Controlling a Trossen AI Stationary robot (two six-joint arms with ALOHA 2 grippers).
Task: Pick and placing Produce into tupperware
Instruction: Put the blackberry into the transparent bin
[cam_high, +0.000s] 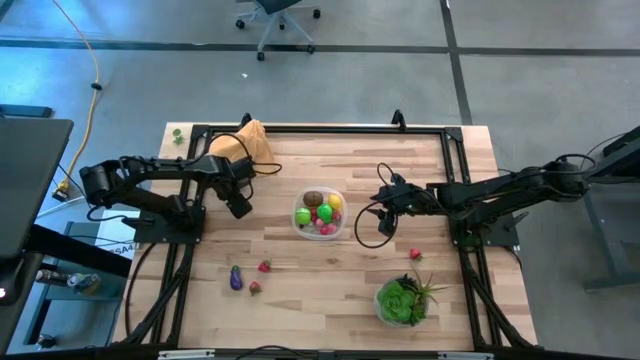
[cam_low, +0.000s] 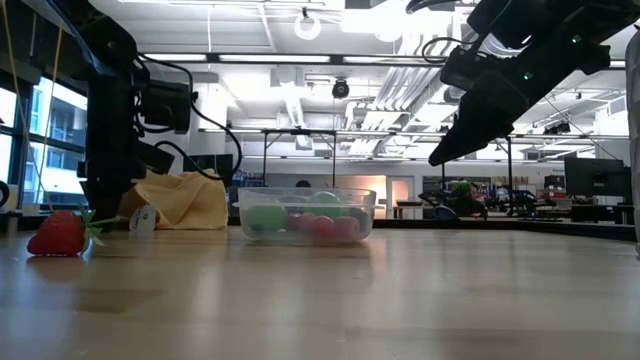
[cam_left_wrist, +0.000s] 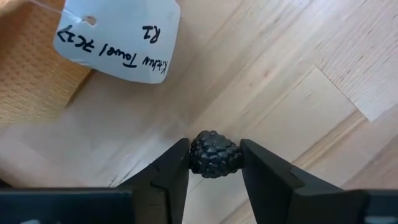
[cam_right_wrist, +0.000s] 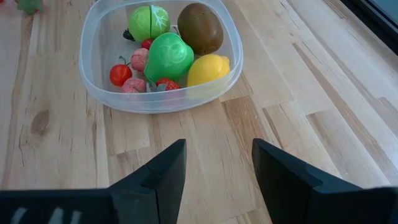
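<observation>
The clear round tupperware (cam_high: 319, 213) (cam_low: 306, 213) (cam_right_wrist: 158, 56) stands mid-table and holds a brown kiwi (cam_right_wrist: 200, 27), a yellow lemon (cam_right_wrist: 208, 68), green pieces and small red berries. A purple eggplant (cam_high: 236, 279) and two strawberries (cam_high: 264, 266) (cam_high: 255, 288) lie near the front edge, and another strawberry (cam_high: 415, 254) lies to the right. My left gripper (cam_high: 240, 205) (cam_left_wrist: 215, 155) is left of the tupperware, shut on a small dark blackberry (cam_left_wrist: 215, 154). My right gripper (cam_high: 378, 205) (cam_right_wrist: 217, 152) (cam_low: 450, 150) hangs open above the table, right of the tupperware. My left gripper pinches the blackberry between its two fingers (cam_left_wrist: 177, 165), one on each side of the berry (cam_left_wrist: 200, 155). The fingers point down at the wood. Whether the berry is clear of the table I cannot tell.
An orange-tan cloth (cam_high: 245, 143) (cam_low: 180, 200) with a white tag (cam_left_wrist: 118, 37) lies at the far left. A leafy green plant (cam_high: 405, 298) stands at the near right. A strawberry (cam_low: 60, 233) shows close in the low view. A black frame (cam_high: 330, 128) rims the table.
</observation>
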